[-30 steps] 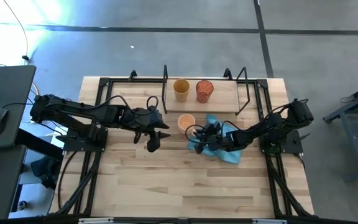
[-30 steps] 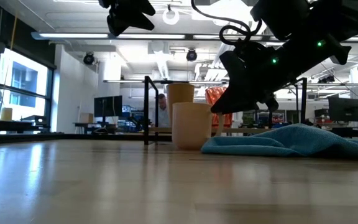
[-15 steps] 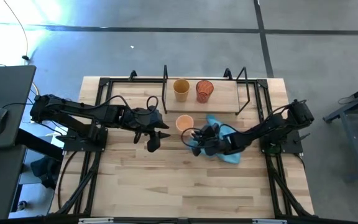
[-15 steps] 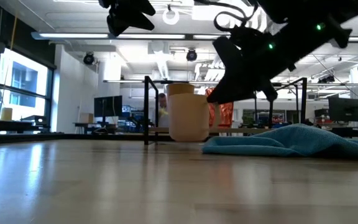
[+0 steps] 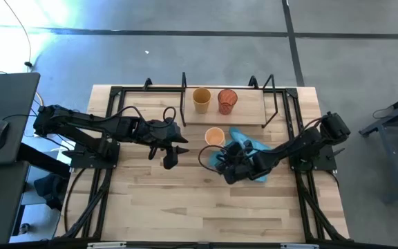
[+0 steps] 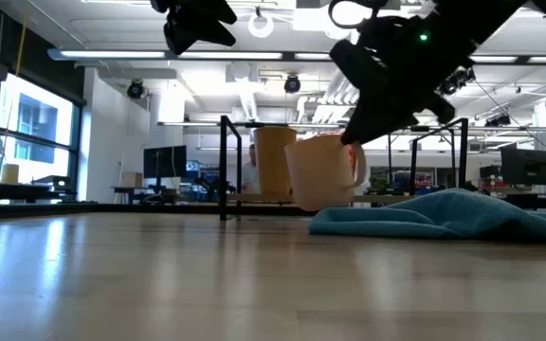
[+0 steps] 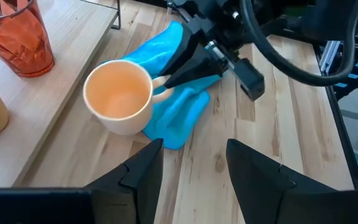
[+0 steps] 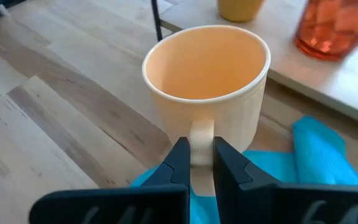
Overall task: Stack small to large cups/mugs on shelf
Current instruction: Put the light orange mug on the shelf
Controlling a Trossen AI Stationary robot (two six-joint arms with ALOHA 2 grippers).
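Observation:
The light orange mug (image 5: 214, 136) hangs just off the table beside the blue cloth (image 5: 253, 160), in front of the shelf. My right gripper (image 8: 197, 152) is shut on its handle. The shelf (image 5: 244, 114) is a black rod rack with a light wooden board along the far edge. On that board stand the mustard-yellow cup (image 5: 201, 99) and the red patterned cup (image 5: 227, 101), both on their bases. My left gripper (image 5: 170, 156) is open, up in the air to the left of the mug, and touches nothing. My right gripper pinches the mug's handle (image 8: 201, 132) between its two fingers (image 8: 178, 163), one on each side of the loop. The fingers come slanting from the table's near right side. The mug is lifted clear of the table, slightly tilted, mouth up (image 6: 325, 172).
The blue cloth (image 7: 179, 102) lies crumpled under and to the right of the mug. The rack's black rods (image 5: 183, 97) rise at the board's left and right ends. Bare wooden table (image 5: 185, 200) stretches toward the near edge. Black arm frames stand at both sides.
My right gripper, shut on the handle, has raised the mug from the table and carried it a little toward the table's right. The mug now hangs clear where its base stood on the wood before. My left arm has kept still.

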